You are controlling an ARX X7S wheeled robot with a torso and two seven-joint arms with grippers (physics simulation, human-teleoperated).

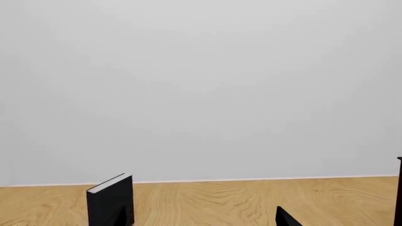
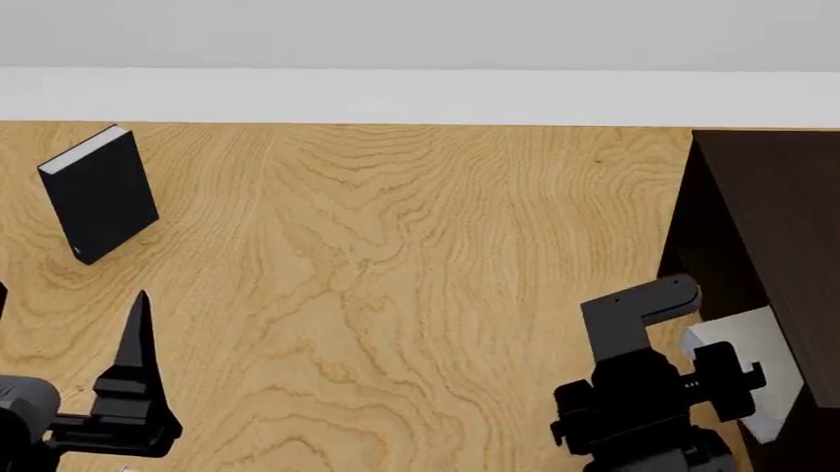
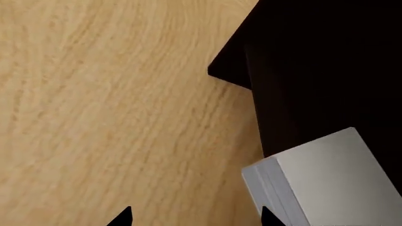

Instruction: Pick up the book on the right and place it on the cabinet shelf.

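Note:
The light-grey book (image 2: 750, 366) with white page edges rests tilted against the open side of the dark cabinet (image 2: 774, 226). In the right wrist view the book (image 3: 333, 183) lies against the cabinet (image 3: 314, 61); the shelf board is lost in the dark interior. My right gripper (image 3: 196, 217) is open, with only bare table between its fingertips. The book sits just outside one fingertip (image 3: 269, 216). My right arm (image 2: 630, 403) is just left of the book. My left gripper (image 1: 202, 217) is open and empty, low over the table.
A black book (image 2: 101, 194) stands upright at the far left, also in the left wrist view (image 1: 110, 200) just behind one fingertip. The wooden table (image 2: 393, 275) ends at a white wall behind. The cabinet edge (image 1: 398, 193) shows at the side.

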